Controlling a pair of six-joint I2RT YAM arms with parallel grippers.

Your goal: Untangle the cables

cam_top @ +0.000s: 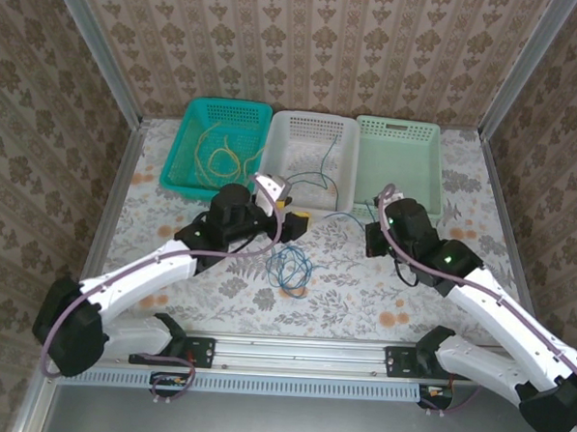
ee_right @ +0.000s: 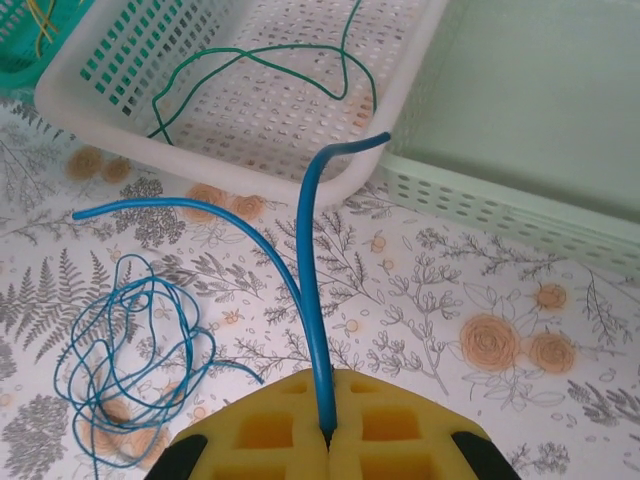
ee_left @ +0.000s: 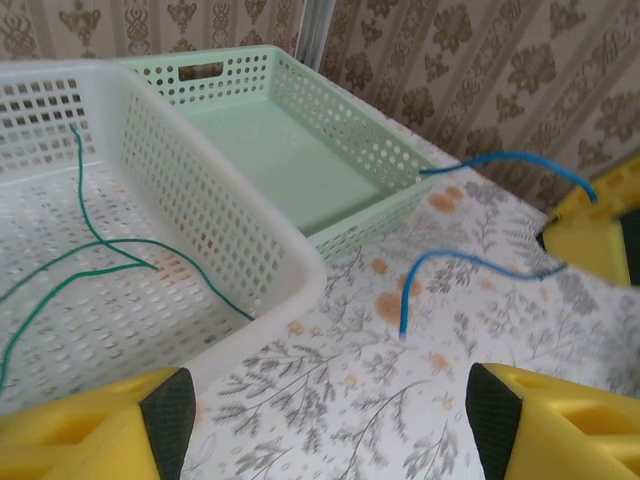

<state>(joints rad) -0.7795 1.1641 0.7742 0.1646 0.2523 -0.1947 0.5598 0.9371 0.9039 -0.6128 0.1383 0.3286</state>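
Coils of yellow cable (cam_top: 217, 154) sit in the teal basket (cam_top: 180, 167) at the far left, already sorted by the look of it. Next comes the left gripper (ee_left: 330, 415), hanging by the front of the white basket (ee_left: 215, 170) with its fingers spread wide and nothing between them. A green cable (ee_left: 88, 195) sprawls loosely over that basket's floor.

On the table (ee_right: 420, 300), in front of the white basket, lies the blue tangle (ee_right: 130, 370), a flat bunch of overlapping loops with no clear long axis.

Further right, the right gripper (ee_right: 325, 437) has its pads pressed together on a blue cable (ee_right: 312, 300). That strand runs straight away from the pads toward the baskets, and its tip bends right at the white basket's corner. A second blue strand arcs off to the left, ending free. I cannot tell whether either joins the tangle. The green basket (ee_right: 480, 195) stands just right of the white one.

This wire looks light and thin, soft enough to loop yet springy enough to hold a curve in the air. I'd guess it is slick too, so it needs a full pinch. A free end, or a single strand at the tangle's edge, seems a better hold than the middle.
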